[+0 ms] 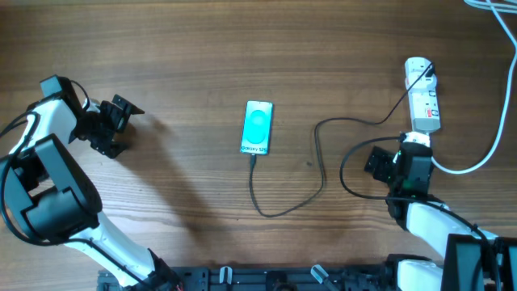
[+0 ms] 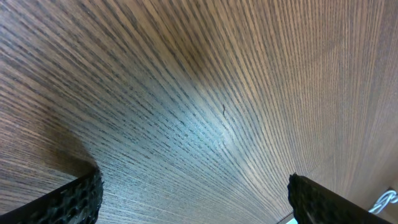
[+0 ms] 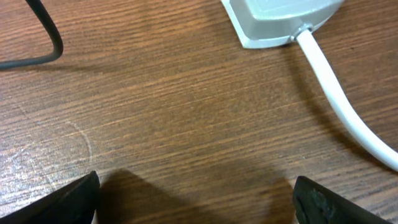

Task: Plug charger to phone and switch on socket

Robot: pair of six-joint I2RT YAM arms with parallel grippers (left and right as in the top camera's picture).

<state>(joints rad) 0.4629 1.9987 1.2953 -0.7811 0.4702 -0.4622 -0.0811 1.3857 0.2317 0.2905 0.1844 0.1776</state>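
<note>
The left gripper [image 2: 195, 199] by the worktop's left edge and the right gripper [image 3: 194, 198] just before the socket [image 1: 423, 101] both have fingers apart, empty

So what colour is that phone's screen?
The phone shows teal and light blue, with a white strip at one end; the overhead view shows it best.
</note>
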